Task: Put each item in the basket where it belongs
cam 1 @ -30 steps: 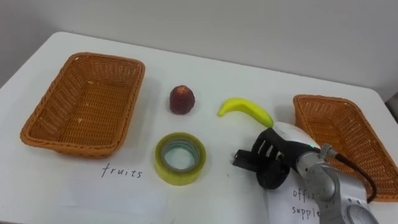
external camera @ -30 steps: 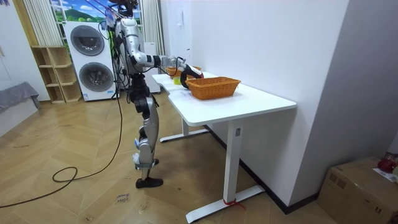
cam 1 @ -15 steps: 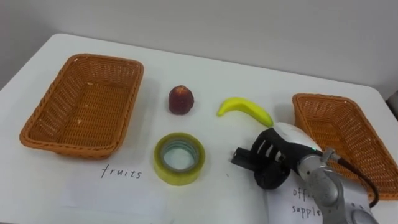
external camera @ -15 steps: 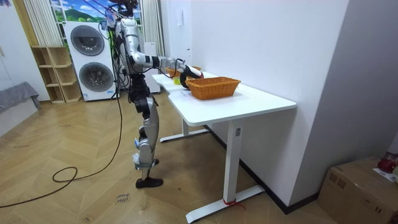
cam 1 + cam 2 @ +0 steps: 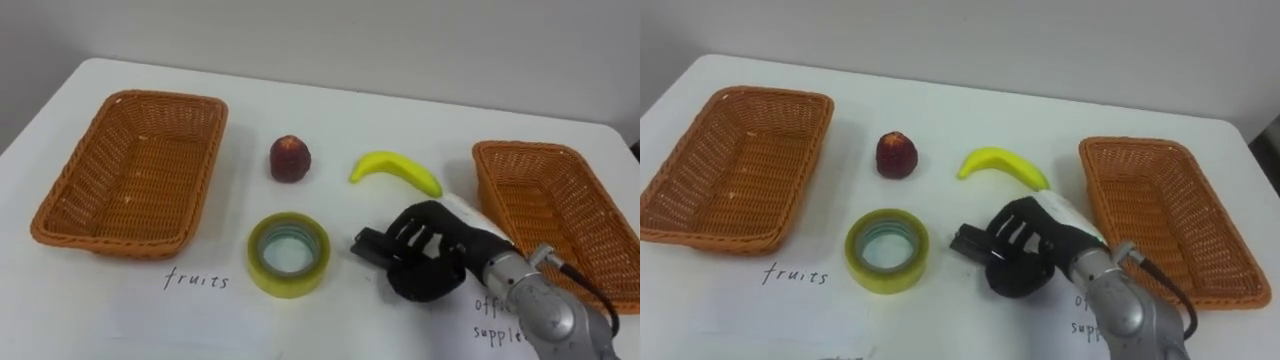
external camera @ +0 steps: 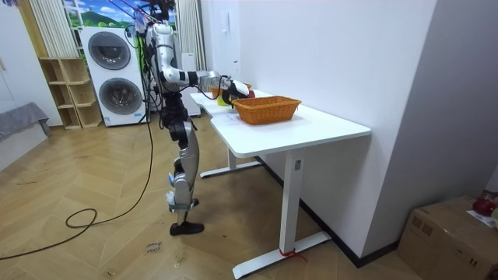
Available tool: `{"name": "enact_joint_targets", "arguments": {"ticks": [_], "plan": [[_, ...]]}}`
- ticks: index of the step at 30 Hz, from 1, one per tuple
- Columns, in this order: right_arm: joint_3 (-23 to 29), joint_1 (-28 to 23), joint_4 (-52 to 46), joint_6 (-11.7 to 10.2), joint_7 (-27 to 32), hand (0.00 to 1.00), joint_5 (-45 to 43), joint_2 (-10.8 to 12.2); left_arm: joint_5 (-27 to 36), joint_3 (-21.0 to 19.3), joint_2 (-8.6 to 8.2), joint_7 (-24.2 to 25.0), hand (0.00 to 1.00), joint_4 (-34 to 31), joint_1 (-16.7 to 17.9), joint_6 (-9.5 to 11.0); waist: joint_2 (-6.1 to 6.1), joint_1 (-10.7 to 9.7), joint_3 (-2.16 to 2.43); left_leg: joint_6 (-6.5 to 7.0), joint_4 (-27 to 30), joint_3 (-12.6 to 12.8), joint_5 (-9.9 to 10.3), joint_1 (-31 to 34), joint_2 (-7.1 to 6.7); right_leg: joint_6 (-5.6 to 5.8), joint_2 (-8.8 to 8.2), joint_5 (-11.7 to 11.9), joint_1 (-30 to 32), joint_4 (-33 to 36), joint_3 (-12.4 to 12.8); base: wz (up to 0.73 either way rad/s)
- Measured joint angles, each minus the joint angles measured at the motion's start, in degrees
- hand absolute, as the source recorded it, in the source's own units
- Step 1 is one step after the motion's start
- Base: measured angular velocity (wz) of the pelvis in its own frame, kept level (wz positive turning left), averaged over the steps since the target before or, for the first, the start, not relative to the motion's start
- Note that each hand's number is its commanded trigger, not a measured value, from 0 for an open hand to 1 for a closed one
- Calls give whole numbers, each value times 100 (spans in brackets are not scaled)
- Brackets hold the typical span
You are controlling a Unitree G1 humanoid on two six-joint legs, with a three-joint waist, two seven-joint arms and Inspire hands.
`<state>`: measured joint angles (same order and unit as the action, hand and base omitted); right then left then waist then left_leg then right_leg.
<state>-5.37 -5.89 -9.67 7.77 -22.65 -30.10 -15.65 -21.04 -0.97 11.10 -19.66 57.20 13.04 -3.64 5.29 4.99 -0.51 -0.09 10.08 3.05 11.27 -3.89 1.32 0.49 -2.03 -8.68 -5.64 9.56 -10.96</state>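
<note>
Sorting just begun. On the white table (image 5: 330, 110), the left wicker basket (image 5: 45, 215), marked by the handwritten fruits label (image 5: 197, 278), and the right wicker basket (image 5: 482, 165) both lie empty. The red fruit (image 5: 290, 159) and banana (image 5: 395, 171) sit between them at the far side; the yellow tape roll (image 5: 286, 284) lies nearer. The right hand (image 5: 425, 262) hovers just right of the roll, fingers closed on a black item. All four items remain to be placed.

White tabletop (image 6: 327, 128) by the wall (image 6: 327, 54). Stacked washing machines (image 6: 117, 74) at the back, open shelves (image 6: 66, 93) alongside. Cardboard box (image 6: 447, 229) on the floor (image 6: 93, 233).
</note>
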Motion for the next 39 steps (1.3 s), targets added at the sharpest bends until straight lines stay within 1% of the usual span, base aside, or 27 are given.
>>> {"name": "enact_joint_targets", "arguments": {"ticks": [1, 6, 8, 12, 15, 16, 17, 18, 20, 22, 24, 27, 30, 32, 34, 39], "plan": [[70, 2, -18, -84, 66, 100, 78, -2, 2, -1, -4, 14, 0, -1, 63, 0, -2, -5, -1, 0, -20, 8, 0, -38, 1, 0, 2, 0, -25, 0, 8, 0], [229, 1, -18, -164, 276, 100, 233, -2, 1, -25, -43, 35, 0, -1, 136, -1, -3, -6, 0, 1, -42, 93, 0, -100, 6, 1, 2, -1, -54, 3, 39, -4], [261, 11, -18, -190, 321, 100, 323, -1, 7, -137, -70, 42, 0, 0, 122, 0, -6, -10, 2, 1, -40, 123, -1, -89, 8, 2, 6, -1, -29, 3, 77, -9], [487, 30, -26, -195, 481, 100, 333, -1, 5, -329, -119, 137, 0, 1, 98, -4, -6, -15, 6, 4, -32, 125, -2, -71, 4, 2, 4, -2, -5, 1, 138, -3], [630, 33, -66, -195, 659, 100, 336, -1, 7, -341, -118, 188, 0, 35, 105, -18, -1, -16, 9, 4, -35, 150, -3, -70, 2, 3, 4, -2, 5, -4, 148, -3], [687, 37, -71, -195, 710, 100, 340, 0, 7, -341, -118, 202, 0, 48, 101, -18, 5, -26, 13, 4, -37, 148, -3, -69, 0, 5, 3, -4, 5, -4, 155, 0], [714, 40, -79, -195, 730, 100, 351, 0, 7, -346, -118, 222, 0, 51, 101, -17, 36, -30, 34, 5, -38, 149, -3, -70, -1, 6, 2, -4, 4, -4, 154, 0], [763, 40, -117, -195, 770, 100, 410, 0, 7, -348, -116, 260, 0, 52, 102, -17, 24, -38, 26, 5, -42, 150, -3, -70, -1, 6, 2, -4, 3, -5, 156, 0], [838, 40, -236, -195, 836, 100, 544, 0, 11, -348, -116, 288, 0, 58, 107, -13, 32, -51, 31, 6, -48, 151, -4, -71, -1, 7, 3, -4, 2, -5, 155, 0], [914, 40, -400, -220, 1006, 100, 854, -3, 10, -348, -116, 289, 0, 65, 147, -6, 42, -74, 35, 6, -51, 154, -4, -81, 1, 6, 4, -4, -6, -4, 154, 0], [922, 44, -465, -260, 1163, 100, 1042, -4, 10, -352, -116, 296, 0, 68, 152, -5, 34, -99, 29, 6, -52, 150, -4, -84, 2, 6, 5, -4, -12, -2, 152, 0], [924, 79, -491, -303, 1272, 100, 1252, -5, 10, -394, -116, 360, 0, 79, 165, -4, 61, -152, 34, 6, -50, 151, -4, -85, 2, 6, 5, -4, -17, 2, 142, 0], [930, 82, -491, -320, 1392, 100, 1335, -7, 11, -399, -116, 408, 0, 238, 137, 11, 65, -171, 32, 6, -42, 150, -4, -95, 1, 6, 4, -4, -27, 7, 130, 0], [956, 81, -490, -338, 1434, 100, 1538, -36, 11, -401, -117, 413, 0, 288, 130, 13, 55, -180, 24, 6, -31, 147, -3, -93, 2, 6, 4, -4, -32, 7, 127, 0], [1109, 81, -490, -394, 1526, 100, 1838, -44, 11, -479, -123, 413, 0, 358, 151, 28, 42, -180, 15, 6, -30, 139, -3, -91, 2, 6, 2, -4, -33, 10, 113, 0], [1358, 81, -488, -432, 1899, 100, 2041, -62, 12, -587, -140, 409, 0, 446, 188, 29, 34, -179, 9, 6, -30, 142, -2, -88, 2, 6, 1, -4, -34, 12, 109, 0]]}}
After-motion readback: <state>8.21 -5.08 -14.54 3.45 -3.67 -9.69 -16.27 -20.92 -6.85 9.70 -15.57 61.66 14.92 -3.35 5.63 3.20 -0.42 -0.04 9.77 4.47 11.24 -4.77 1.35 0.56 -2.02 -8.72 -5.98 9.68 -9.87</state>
